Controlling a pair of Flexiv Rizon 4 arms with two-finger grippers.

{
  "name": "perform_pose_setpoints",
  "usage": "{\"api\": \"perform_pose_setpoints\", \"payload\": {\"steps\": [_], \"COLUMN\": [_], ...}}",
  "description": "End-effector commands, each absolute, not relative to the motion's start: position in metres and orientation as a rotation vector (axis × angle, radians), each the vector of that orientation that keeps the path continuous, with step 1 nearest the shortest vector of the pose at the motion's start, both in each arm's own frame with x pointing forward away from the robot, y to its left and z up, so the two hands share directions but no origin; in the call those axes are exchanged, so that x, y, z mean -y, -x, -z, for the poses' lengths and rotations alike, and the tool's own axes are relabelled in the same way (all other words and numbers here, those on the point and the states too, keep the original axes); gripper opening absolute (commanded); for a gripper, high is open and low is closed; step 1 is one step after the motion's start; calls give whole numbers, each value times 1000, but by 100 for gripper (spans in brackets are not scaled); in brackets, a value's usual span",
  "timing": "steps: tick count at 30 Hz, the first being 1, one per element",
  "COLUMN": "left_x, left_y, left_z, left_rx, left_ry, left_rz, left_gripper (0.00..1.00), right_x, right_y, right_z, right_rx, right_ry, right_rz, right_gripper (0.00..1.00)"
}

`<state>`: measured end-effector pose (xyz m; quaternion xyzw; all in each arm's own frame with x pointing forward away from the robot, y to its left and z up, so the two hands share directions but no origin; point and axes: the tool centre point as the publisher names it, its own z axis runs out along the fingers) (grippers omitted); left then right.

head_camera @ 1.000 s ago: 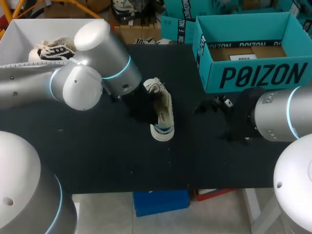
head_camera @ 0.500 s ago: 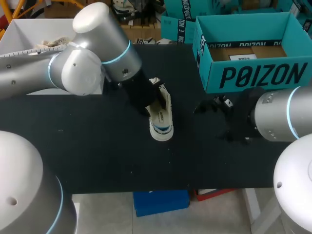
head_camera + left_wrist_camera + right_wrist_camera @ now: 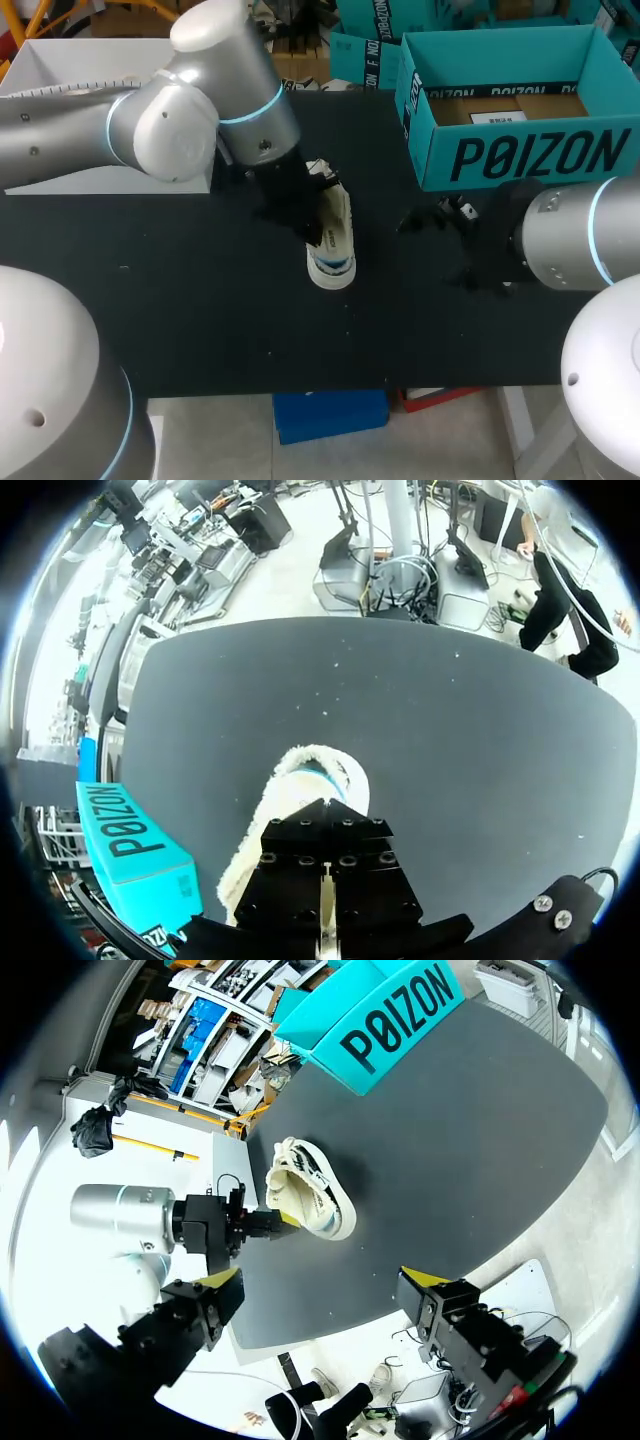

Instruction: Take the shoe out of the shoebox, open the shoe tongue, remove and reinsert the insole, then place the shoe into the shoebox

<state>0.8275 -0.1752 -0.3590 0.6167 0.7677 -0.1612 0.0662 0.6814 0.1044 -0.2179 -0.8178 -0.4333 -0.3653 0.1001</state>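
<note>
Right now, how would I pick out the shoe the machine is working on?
Start at the black table with the teal shoebox at its far right corner. Left of that box, near the table's middle, the left arm ends at the shoe. It is cream-coloured with a bluish stripe, the only pale thing on the bare dark top.

Shoe (image 3: 298, 776) partly beneath left end effector (image 3: 325, 922)
</note>
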Motion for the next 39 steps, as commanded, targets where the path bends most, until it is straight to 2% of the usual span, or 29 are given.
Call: {"api": "perform_pose_setpoints", "payload": {"steps": [1, 25, 34, 39], "left_x": [182, 206, 208, 207], "left_y": [-830, -836, -838, -842], "left_z": [373, 429, 426, 404], "left_rx": [-2323, -2335, -2333, -2299], "left_ry": [-1875, -2008, -2007, -1984], "left_rz": [483, 452, 452, 443], "left_gripper": [0, 0, 0, 0], "right_x": [-109, -109, -109, -109], "right_y": [-680, -680, -680, -680], "right_z": [221, 221, 221, 221], "right_rx": [1266, 1266, 1266, 1266], "right_ry": [2440, 2440, 2440, 2440], "right_rz": [1107, 1107, 1107, 1107], "right_gripper": [100, 100, 100, 100]}}
